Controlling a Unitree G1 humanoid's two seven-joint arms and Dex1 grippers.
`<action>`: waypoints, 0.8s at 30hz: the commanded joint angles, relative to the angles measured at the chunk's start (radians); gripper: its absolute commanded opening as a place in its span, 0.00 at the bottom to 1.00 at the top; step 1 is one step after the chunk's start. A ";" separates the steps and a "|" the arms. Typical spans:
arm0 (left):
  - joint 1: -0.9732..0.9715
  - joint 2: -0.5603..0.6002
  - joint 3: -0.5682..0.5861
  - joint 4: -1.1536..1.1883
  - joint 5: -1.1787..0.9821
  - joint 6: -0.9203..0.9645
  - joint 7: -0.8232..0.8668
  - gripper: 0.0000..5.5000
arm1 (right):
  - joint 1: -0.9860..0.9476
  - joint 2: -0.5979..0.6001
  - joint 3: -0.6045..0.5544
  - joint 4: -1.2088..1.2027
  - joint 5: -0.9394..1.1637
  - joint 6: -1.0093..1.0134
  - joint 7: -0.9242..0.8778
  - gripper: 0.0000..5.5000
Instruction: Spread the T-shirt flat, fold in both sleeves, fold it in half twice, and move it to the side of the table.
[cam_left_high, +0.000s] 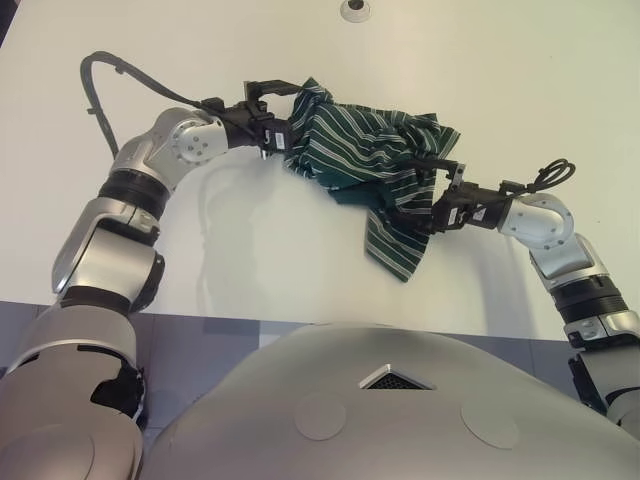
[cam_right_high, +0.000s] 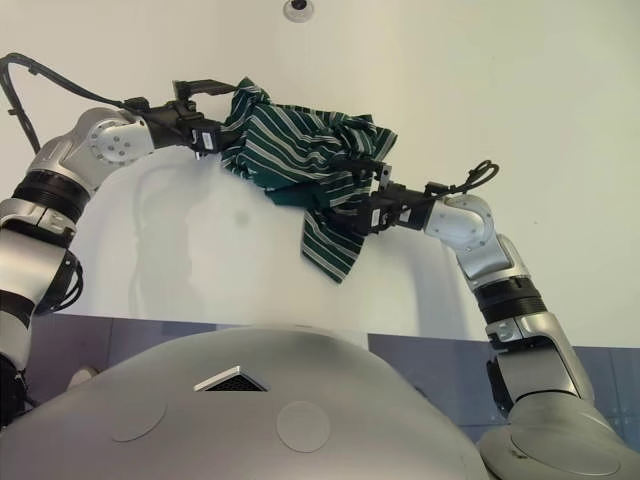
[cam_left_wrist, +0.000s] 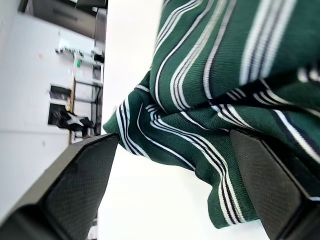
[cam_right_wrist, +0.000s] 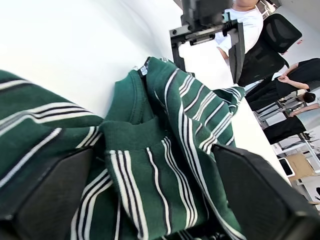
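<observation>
Nothing legible: only a small white tag (cam_right_wrist: 141, 70) at the collar, print too small to read. Spread wide at the left end effector (cam_left_high: 283, 120), cloth between the fingers; likewise at the right end effector (cam_left_high: 398, 187). Between them, bunched on the white worktop (cam_left_high: 500, 80): the green striped T-shirt (cam_left_high: 360, 150).

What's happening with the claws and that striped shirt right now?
Left gripper open, right gripper open, both straddling the T-shirt. T-shirt bunched, not yet flat. Round fitting at far edge of table, well clear.
</observation>
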 joint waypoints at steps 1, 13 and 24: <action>0.198 0.182 -0.144 0.064 0.239 0.029 -0.019 0.74 | 0.057 -0.083 0.004 0.111 -0.132 0.065 -0.016 0.79; 0.345 0.316 -0.125 -0.039 0.166 0.057 0.035 0.74 | 0.060 -0.177 -0.031 0.261 -0.136 0.076 -0.120 0.79; 0.354 0.383 -0.075 -0.131 0.111 0.121 -0.052 0.74 | -0.086 -0.265 -0.065 0.532 -0.191 0.098 -0.261 0.79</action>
